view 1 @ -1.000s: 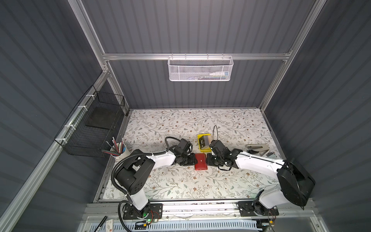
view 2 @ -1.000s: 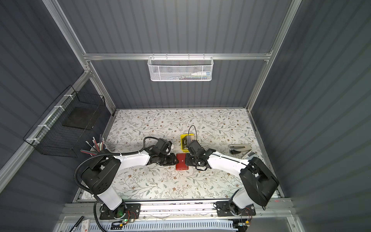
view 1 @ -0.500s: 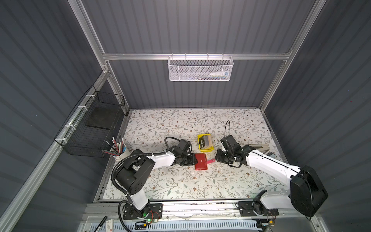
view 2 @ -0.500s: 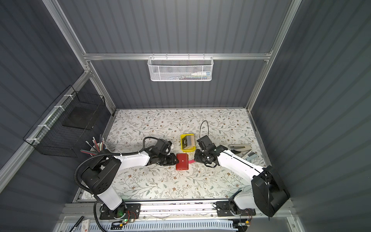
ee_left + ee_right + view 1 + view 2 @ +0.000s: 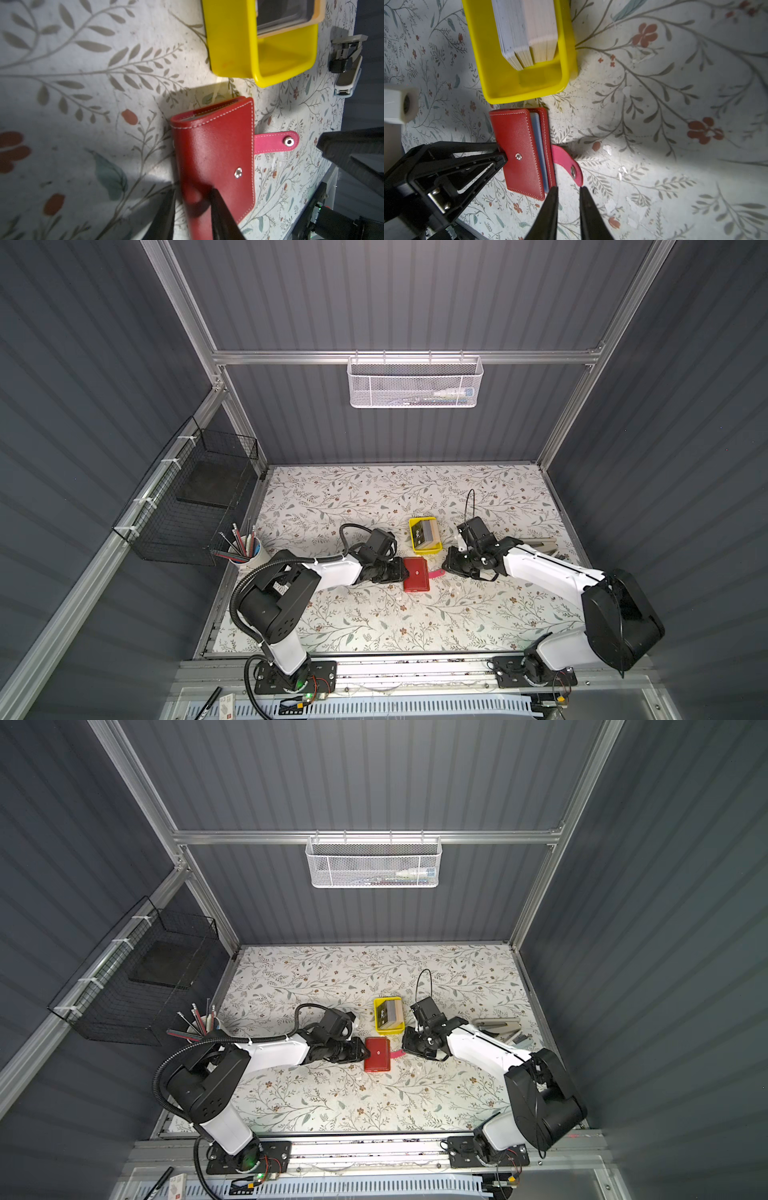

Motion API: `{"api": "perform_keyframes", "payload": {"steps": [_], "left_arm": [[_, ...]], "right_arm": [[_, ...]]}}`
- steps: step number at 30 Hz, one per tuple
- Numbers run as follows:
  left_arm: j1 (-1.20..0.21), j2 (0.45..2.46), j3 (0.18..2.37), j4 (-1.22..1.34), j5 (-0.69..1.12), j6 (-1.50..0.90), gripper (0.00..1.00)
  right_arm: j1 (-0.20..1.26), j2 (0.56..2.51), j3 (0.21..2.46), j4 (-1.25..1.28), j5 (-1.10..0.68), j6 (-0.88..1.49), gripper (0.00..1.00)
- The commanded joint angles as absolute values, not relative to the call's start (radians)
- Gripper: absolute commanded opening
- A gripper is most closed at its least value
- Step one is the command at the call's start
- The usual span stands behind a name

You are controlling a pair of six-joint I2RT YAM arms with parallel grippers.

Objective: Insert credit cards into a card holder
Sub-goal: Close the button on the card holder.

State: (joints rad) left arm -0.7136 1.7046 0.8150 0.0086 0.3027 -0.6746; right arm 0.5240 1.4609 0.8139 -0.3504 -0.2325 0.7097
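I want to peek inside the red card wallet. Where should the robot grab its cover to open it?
On the card holder, pinch the top cover's free long edge, beside the pink strap, coming from the right hand's side. That edge gapes above the bluish sleeves, and the left hand holds the spine edge.
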Motion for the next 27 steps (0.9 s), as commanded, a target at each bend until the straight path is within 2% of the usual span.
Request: {"api": "perform_keyframes", "payload": {"steps": [1, 17, 27], "left_arm": [[-0.710, 1.700, 0.789, -0.025, 0.289, -0.683, 0.31], [-0.710, 1.697, 0.785, -0.015, 0.295, -0.689, 0.31], [-0.710, 1.701, 0.782, 0.000, 0.312, -0.696, 0.31]], "right_arm": [[0.517, 1.488, 0.801, -0.336, -0.243, 0.698, 0.22], [0.516, 1.531, 0.790, -0.311, -0.239, 0.693, 0.21], [0.517, 1.517, 0.782, -0.293, -0.258, 0.692, 0.09]]}}
